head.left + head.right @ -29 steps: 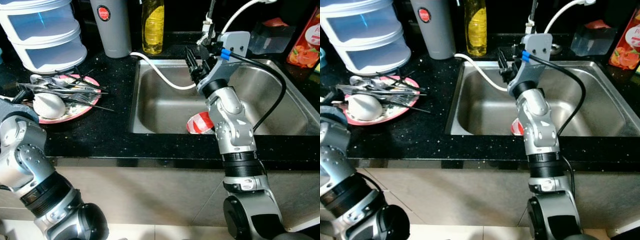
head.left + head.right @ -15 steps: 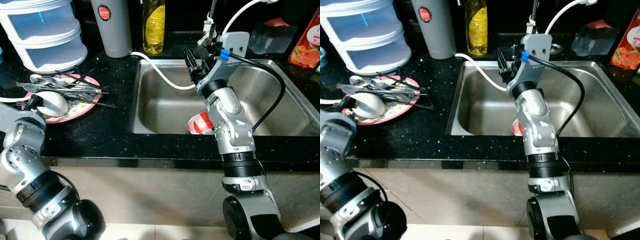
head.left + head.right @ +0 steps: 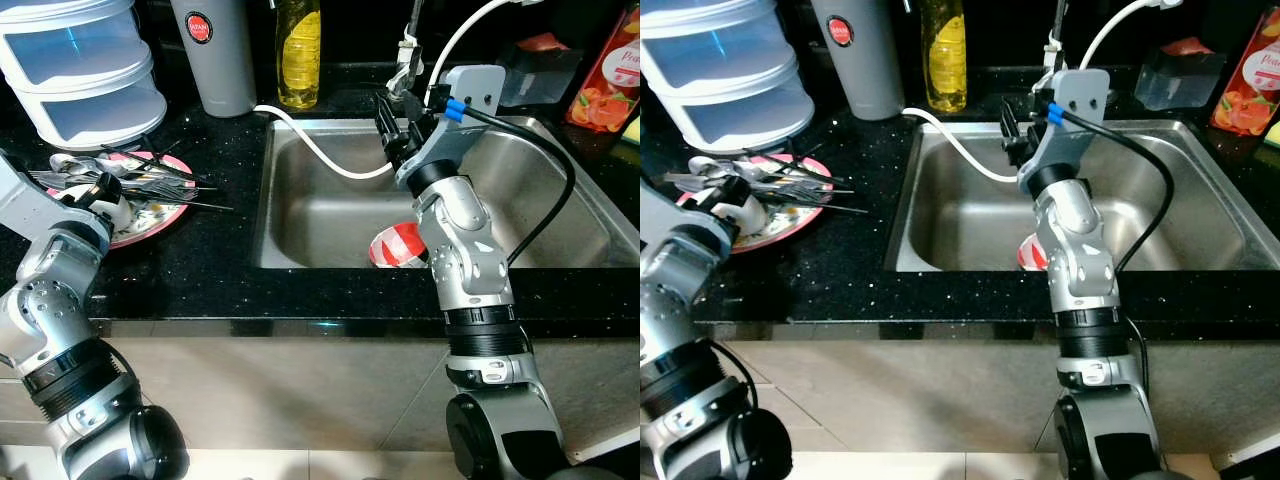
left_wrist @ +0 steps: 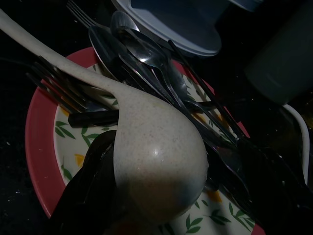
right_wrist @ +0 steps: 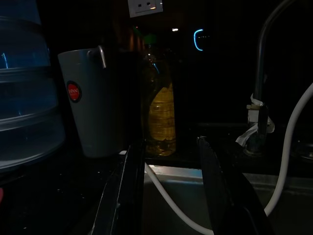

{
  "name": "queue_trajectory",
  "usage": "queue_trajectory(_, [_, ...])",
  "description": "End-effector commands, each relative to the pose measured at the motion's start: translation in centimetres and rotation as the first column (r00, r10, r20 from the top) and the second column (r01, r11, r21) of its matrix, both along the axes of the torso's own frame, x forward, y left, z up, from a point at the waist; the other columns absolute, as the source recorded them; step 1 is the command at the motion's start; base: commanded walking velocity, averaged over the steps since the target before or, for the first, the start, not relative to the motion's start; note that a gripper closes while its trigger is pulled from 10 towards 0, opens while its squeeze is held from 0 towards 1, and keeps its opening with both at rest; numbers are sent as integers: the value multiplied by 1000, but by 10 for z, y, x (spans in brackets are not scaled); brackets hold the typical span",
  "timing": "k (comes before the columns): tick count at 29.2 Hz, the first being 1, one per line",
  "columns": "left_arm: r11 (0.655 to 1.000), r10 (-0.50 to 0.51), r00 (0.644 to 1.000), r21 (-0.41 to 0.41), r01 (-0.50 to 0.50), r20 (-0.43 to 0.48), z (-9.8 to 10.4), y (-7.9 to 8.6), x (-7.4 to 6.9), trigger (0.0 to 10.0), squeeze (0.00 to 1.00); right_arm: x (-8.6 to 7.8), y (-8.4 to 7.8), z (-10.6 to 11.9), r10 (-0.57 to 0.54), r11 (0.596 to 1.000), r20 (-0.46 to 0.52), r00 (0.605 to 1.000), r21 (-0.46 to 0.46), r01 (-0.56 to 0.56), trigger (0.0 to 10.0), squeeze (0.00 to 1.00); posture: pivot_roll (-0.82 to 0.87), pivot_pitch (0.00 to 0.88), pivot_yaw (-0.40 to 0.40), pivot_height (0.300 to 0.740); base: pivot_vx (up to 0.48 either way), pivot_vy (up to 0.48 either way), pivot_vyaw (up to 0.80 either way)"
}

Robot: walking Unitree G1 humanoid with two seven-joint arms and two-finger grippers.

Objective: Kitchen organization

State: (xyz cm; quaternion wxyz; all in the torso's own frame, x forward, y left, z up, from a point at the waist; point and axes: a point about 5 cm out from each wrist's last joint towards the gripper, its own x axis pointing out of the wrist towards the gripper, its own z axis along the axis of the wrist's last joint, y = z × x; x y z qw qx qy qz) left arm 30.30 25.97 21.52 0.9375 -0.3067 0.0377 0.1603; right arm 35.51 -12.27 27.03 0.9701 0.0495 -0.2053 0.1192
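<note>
You have one red-rimmed floral plate (image 3: 150, 215) and one pale speckled ladle (image 4: 156, 166). One grey jug (image 3: 213, 55), one yellow oil bottle (image 3: 299, 55), one red-and-white cup (image 3: 397, 245).

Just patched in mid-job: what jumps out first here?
The pink-rimmed plate piled with cutlery on the black counter left of the sink, with the left pincer at a pale ladle on it. The right pincer hangs open above the steel sink, where a red-and-white cup lies.

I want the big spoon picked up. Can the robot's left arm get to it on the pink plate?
Probably yes. The left gripper is right at the cream ladle on the pink plate. Forks and other cutlery lie under and beside it, so they may shift.
</note>
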Motion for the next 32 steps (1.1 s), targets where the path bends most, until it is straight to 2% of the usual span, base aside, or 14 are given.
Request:
queue_trajectory(1, [999, -15, 1000, -44, 15, -15, -11, -1, 1, 10000, 0, -2, 0, 1, -1, 1000, 8, 1000, 1, 1, 10000, 0, 23, 0, 58, 740, 0, 0, 0])
queue_trajectory(11, [996, -30, 999, -87, 31, 13, -20, 6, 11, 9608, 0, -2, 1, 2, 3, 1000, 9, 1000, -6, -3, 10000, 0, 10, 0, 50, 740, 0, 0, 0])
queue_trajectory(12, [996, -37, 999, -84, 38, 15, -20, 9, 14, 6039, 0, -2, 1, 3, 6, 1000, 12, 1000, -7, -6, 10000, 0, 8, 0, 48, 740, 0, 0, 0])
queue_trajectory(14, [996, -45, 999, -78, 46, 19, -19, 12, 18, 5412, 0, -2, 2, 3, 9, 1000, 14, 1000, -7, -9, 10000, 0, 6, 0, 48, 740, 0, 0, 0])
queue_trajectory(15, [996, -55, 998, -76, 56, 20, -19, 15, 21, 3686, 0, -2, 2, 4, 11, 1000, 17, 1000, -8, -10, 10000, 0, 3, 0, 48, 740, 0, 0, 0])
queue_trajectory(16, [995, -61, 998, -75, 62, 20, -19, 17, 23, 3686, 0, -2, 3, 4, 11, 1000, 18, 1000, -9, -11, 10000, 0, 1, 0, 48, 740, 0, 0, 0])
queue_trajectory(17, [994, -78, 997, -80, 79, 22, -19, 17, 24, 824, 0, -2, 3, 5, 11, 1000, 19, 1000, -9, -11, 10000, 0, 1, 0, 48, 740, 0, 0, 0])
queue_trajectory(18, [992, -95, 995, -86, 97, 22, -19, 17, 25, 0, 0, -2, 2, 5, 11, 1000, 20, 1000, -9, -11, 10000, 0, -2, 0, 50, 740, 0, 0, 0])
queue_trajectory(26, [989, -129, 991, -76, 131, 34, -19, 12, 29, 0, 0, -3, 1, 5, 7, 1000, 22, 1000, -10, -7, 10000, 0, -8, 0, 53, 740, 0, 0, 0])
queue_trajectory(28, [995, -97, 991, 44, 93, 88, -5, 10, 29, 392, 0, -3, 0, 5, 6, 1000, 22, 1000, -11, -6, 10000, 0, -10, 0, 54, 740, 0, 0, 0])
queue_trajectory(29, [982, -71, 991, 183, 49, 113, 7, 8, 28, 10000, 0, -3, 0, 5, 6, 1000, 21, 1000, -12, -5, 10000, 0, -8, 0, 51, 740, 0, 0, 0])
queue_trajectory(30, [960, -61, 989, 280, 20, 137, 16, 4, 28, 10000, 0, -3, 0, 5, 6, 1000, 21, 1000, -12, -5, 10000, 0, -8, 0, 51, 740, 0, 0, 0])
queue_trajectory(31, [960, -61, 989, 280, 20, 137, 16, 4, 28, 10000, 0, -3, 0, 5, 6, 1000, 21, 1000, -12, -5, 10000, 0, -8, 0, 51, 740, 0, 0, 0])
queue_trajectory(32, [938, -58, 985, 348, -2, 163, 23, 1, 28, 10000, 0, -2, 0, 5, 6, 1000, 21, 1000, -12, -6, 10000, 0, -9, 0, 50, 740, 0, 0, 0])
